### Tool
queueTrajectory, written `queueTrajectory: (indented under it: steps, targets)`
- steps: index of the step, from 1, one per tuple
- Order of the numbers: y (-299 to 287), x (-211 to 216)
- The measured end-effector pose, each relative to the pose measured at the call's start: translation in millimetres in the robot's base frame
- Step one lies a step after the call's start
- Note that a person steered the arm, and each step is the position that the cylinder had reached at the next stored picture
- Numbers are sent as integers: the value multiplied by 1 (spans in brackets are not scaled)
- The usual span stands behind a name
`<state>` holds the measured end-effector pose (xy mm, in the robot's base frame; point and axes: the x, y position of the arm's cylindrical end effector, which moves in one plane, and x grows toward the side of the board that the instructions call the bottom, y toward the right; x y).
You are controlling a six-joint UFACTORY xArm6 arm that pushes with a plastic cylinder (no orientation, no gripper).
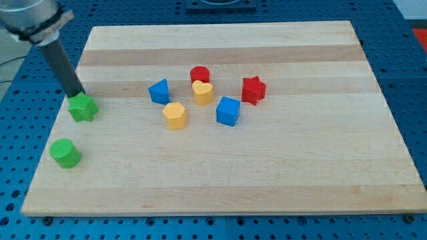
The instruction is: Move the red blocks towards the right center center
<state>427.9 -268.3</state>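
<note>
A red cylinder [199, 74] stands near the board's middle, touching the yellow heart [203, 93] just below it. A red star [253, 90] lies to their right, apart from them. My tip [79, 95] is far at the view's left, at the top edge of the green star [83, 108], well away from both red blocks.
A blue triangle block [159, 91], a yellow hexagon [175, 115] and a blue cube [228, 111] lie around the middle. A green cylinder [65, 153] sits at the lower left. The wooden board [320, 167] rests on a blue perforated table.
</note>
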Motion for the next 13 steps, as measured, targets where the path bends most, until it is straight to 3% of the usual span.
queueTrajectory:
  steps: [1, 2, 4, 5, 6, 8, 9, 11, 13]
  targets:
    - [30, 55]
    - [16, 44]
    - [40, -19]
    - [60, -79]
    - [130, -116]
    - [240, -53]
    - [274, -50]
    - [268, -11]
    - [337, -10]
